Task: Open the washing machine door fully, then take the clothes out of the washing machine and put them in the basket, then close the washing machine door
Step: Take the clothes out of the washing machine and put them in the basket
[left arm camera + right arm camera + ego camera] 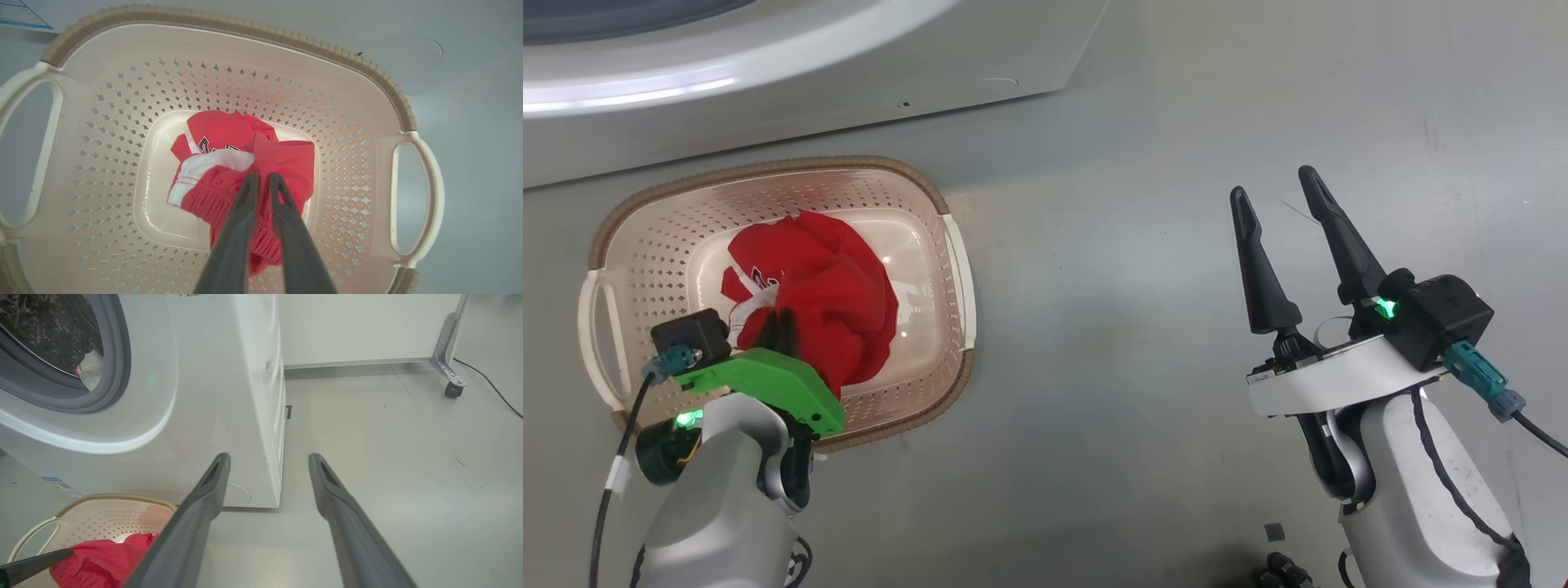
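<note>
The cream basket (931, 204) stands on the floor in front of the white washing machine (849, 73). Red clothes (841, 286) are bunched in its middle, with a white-trimmed jersey with dark numerals (212, 143) underneath. My left gripper (263, 176) reaches down into the basket, shut on a fold of the red fabric. My right gripper (1282, 196) hangs open over bare floor to the right, holding nothing. In the right wrist view the grey gasket (118, 375) and steel drum (41, 330) show, with a white-and-red piece of cloth (90, 369) inside. The door is out of view.
A blue label sticker (59, 486) sits low on the machine's front. Grey floor (1135, 327) spreads to the right of the basket. Behind the machine stand a white wall panel, a metal leg on a caster (451, 388) and a dark cable (494, 390).
</note>
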Robot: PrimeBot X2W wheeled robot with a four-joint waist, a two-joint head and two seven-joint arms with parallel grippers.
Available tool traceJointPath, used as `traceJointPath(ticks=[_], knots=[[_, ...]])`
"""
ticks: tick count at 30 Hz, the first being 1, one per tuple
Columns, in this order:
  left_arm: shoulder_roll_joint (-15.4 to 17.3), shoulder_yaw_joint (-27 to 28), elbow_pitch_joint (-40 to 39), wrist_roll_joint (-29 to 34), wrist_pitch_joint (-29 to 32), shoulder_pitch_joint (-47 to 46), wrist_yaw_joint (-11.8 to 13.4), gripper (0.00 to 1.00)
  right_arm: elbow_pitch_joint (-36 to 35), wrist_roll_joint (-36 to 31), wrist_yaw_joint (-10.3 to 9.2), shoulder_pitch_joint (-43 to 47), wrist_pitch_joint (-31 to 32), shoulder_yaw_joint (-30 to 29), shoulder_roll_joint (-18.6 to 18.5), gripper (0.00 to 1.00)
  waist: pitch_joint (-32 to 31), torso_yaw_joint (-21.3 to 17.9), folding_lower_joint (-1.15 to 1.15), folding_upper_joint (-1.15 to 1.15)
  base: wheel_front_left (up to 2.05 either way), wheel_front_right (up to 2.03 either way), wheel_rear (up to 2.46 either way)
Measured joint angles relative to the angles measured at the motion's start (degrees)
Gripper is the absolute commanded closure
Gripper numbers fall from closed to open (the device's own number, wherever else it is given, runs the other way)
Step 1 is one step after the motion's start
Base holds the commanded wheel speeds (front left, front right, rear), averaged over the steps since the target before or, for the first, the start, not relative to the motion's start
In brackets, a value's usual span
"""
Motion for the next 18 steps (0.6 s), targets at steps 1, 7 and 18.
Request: traceJointPath(ticks=[1, 7, 18], knots=[[0.0, -0.1, 0.4, -0.1, -0.3, 0.0, -0.1, 0.00, 0.2, 0.0, 0.00, 0.0, 0.0, 0.0, 0.0, 0.00, -0.2, 0.0, 0.00, 0.00, 0.00, 0.00, 0.00], [0.0, -0.7, 2.3, -0.2, -2.8, 0.0, -1.5, 0.00, 1.3, 0.0, 0.00, 0.0, 0.0, -0.1, 0.0, 0.00, -1.9, 0.1, 0.00, 0.00, 0.00, 0.00, 0.00], [-0.1, -1.7, 1.8, 0.4, -5.5, 0.2, -3.6, 0.00, 3.3, -0.1, -0.01, 0.7, 0.0, -1.4, 0.0, 0.00, -6.5, 1.2, 0.00, 0.00, 0.00, 0.00, 0.00]])
